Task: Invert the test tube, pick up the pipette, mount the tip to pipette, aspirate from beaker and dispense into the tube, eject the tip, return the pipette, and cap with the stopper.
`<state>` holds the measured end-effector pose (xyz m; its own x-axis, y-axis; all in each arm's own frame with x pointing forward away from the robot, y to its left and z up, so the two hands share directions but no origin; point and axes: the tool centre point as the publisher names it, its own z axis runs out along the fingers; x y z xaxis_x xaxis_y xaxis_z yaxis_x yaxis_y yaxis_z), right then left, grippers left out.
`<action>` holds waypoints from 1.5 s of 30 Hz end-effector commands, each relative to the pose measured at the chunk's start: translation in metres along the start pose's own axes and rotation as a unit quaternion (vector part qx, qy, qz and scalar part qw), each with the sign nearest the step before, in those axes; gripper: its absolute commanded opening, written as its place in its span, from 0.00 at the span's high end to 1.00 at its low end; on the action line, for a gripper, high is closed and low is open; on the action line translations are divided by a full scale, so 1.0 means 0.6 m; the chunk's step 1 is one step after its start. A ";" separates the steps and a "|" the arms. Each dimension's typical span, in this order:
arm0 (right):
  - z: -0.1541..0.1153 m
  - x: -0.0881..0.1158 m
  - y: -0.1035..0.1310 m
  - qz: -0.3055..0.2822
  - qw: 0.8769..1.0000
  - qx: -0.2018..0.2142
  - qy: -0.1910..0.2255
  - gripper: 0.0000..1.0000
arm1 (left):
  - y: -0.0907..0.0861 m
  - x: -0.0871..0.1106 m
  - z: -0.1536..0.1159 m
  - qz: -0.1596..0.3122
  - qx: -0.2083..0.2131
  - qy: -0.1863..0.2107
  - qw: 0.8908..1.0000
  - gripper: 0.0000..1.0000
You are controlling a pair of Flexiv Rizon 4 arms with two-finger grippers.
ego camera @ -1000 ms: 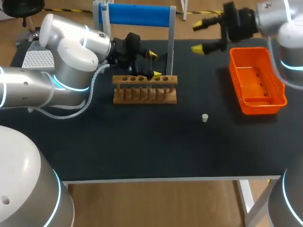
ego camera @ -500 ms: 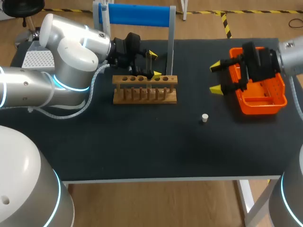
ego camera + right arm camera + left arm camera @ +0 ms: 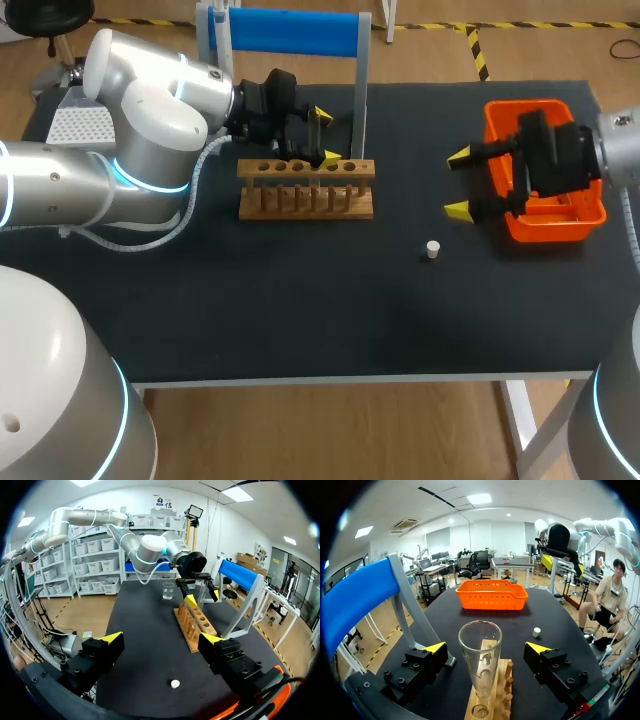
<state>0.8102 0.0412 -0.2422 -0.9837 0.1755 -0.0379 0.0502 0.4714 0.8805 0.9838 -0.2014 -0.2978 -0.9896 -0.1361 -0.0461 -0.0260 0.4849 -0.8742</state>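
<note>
Right gripper (image 3: 459,183) drops nearer stopper (image 3: 433,249), fingers spread; left gripper (image 3: 326,136) open astride tube (image 3: 480,657); centre over stopper before closing.

Counting what is sitting on the table (image 3: 300,310)
One wooden rack (image 3: 305,195), one test tube (image 3: 480,652), one beaker (image 3: 168,590), one stopper (image 3: 433,249), one orange basket (image 3: 520,130) and one blue stand (image 3: 290,32) are standing there; the left gripper (image 3: 326,136) and right gripper (image 3: 459,183) are making two.

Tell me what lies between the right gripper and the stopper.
Nothing: only bare black table separates the right gripper from the stopper, clearest in the head view.
</note>
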 end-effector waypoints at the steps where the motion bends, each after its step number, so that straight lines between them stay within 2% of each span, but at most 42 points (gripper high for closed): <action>1: -0.001 0.002 0.000 0.000 1.000 0.000 -0.001 0.00 | 0.000 -0.002 0.002 0.000 0.000 0.001 1.000 0.00; 10: 0.016 0.021 -0.094 0.025 0.999 0.037 -0.015 0.00 | 0.000 -0.002 0.002 0.000 0.000 0.001 1.000 0.00; 15: 0.035 0.015 -0.131 0.039 0.997 0.057 -0.031 0.00 | 0.000 -0.002 0.002 0.000 0.000 0.001 1.000 0.00; 25: 0.064 -0.005 -0.189 0.065 0.995 0.066 -0.042 0.00 | 0.000 -0.002 0.002 0.000 0.000 0.001 1.000 0.00; 34: 0.084 -0.009 -0.235 0.081 0.992 0.082 -0.047 0.00 | 0.000 -0.002 0.002 0.000 0.000 0.001 1.000 0.00; 45: 0.102 -0.012 -0.248 0.085 0.989 0.104 -0.067 0.20 | 0.000 -0.002 0.002 0.000 0.000 0.001 1.000 0.00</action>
<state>0.8202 0.0178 -0.3983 -0.9297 0.3671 0.0300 0.2566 0.5869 0.7679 0.9839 -0.2014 -0.2978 -0.9896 -0.1361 -0.0460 -0.0260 0.4850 -0.8742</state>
